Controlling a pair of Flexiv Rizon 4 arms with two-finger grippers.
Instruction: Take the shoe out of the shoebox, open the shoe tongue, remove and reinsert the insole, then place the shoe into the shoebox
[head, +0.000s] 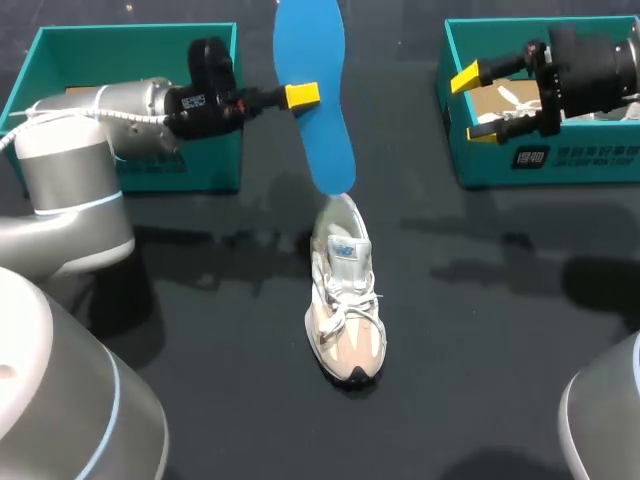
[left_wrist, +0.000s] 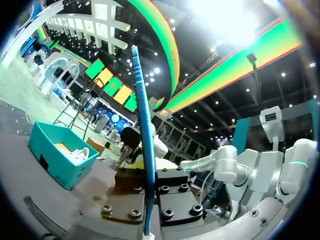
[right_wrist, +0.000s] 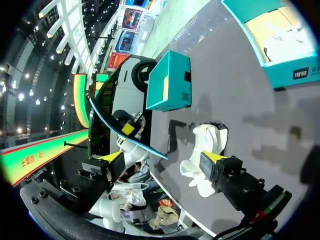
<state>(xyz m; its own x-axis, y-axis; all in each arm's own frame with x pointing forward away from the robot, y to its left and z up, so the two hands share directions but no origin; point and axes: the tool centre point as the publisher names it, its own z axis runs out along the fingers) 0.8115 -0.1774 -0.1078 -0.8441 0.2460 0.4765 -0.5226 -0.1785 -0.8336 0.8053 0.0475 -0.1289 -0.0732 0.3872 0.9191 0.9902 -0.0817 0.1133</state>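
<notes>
Left gripper (head: 303, 96) clamped on blue insole (head: 312, 95), gripping it by one long edge. Insole hangs upright, long axis 12 to 6. Lower tip sits over heel opening of shoe (head: 345, 305); contact or gap, hard to say.

Shoe stands on table (head: 500, 330), heel at 12, toe at 6. Left arm nearer it.

Right gripper (head: 476, 104) spread wide, holding nothing, over right shoebox (head: 545, 165) at shoe's 2 o'clock. Box holds paper (head: 505, 98) and something white, possibly second shoe. Left shoebox (head: 60, 45) at 10 o'clock, interior mostly hidden by arm.
</notes>
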